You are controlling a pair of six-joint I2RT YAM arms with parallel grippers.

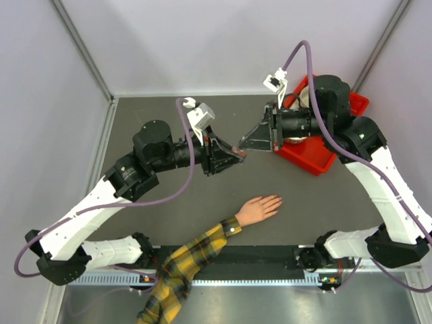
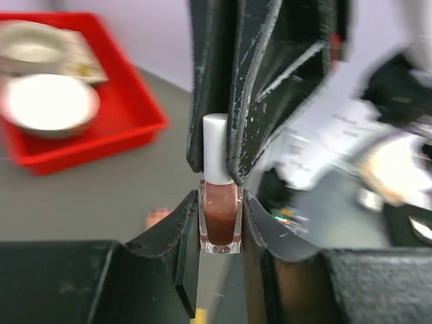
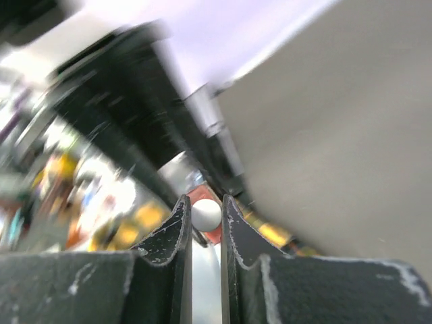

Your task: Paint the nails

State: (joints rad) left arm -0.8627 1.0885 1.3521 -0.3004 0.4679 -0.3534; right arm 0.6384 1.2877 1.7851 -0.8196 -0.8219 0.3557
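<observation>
The pale mannequin hand (image 1: 258, 209) with a yellow plaid sleeve (image 1: 182, 266) lies on the dark mat, fingers pointing right; its nails are too small to make out. My left gripper (image 1: 237, 154) is shut on a small nail-polish bottle (image 2: 220, 219) of brownish-red polish, held in the air above the mat. My right gripper (image 1: 247, 144) meets it from the right and is shut on the bottle's white cap (image 2: 216, 145), which shows end-on in the right wrist view (image 3: 206, 214). The two grippers (image 2: 220, 229) (image 3: 204, 214) face each other tip to tip.
A red tray (image 1: 337, 152) stands at the back right under my right arm; the left wrist view shows it (image 2: 145, 108) holding white round dishes (image 2: 50, 104). Grey walls enclose the mat. The arm bases stand at the near edge.
</observation>
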